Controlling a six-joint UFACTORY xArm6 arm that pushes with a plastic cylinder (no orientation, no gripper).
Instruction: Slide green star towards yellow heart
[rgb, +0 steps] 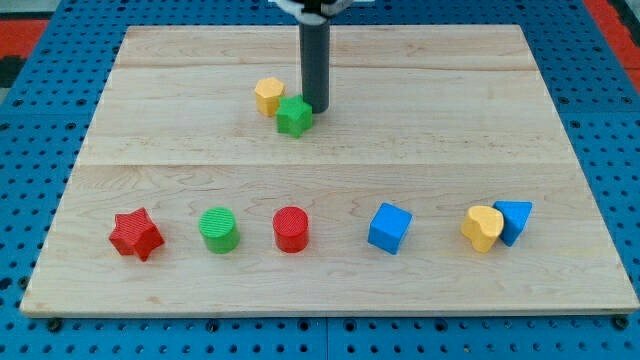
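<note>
The green star (294, 116) lies in the upper middle of the wooden board, touching a yellow pentagon-like block (268, 95) on its upper left. My tip (316, 108) rests just right of the green star, touching or nearly touching it. The yellow heart (482, 228) lies far off at the lower right, pressed against a blue triangular block (515, 220).
Along the view's lower part stand a red star (135, 235), a green cylinder (218, 230), a red cylinder (291, 229) and a blue cube (389, 228). The board's edge (330, 310) runs near the view's bottom, with blue pegboard around it.
</note>
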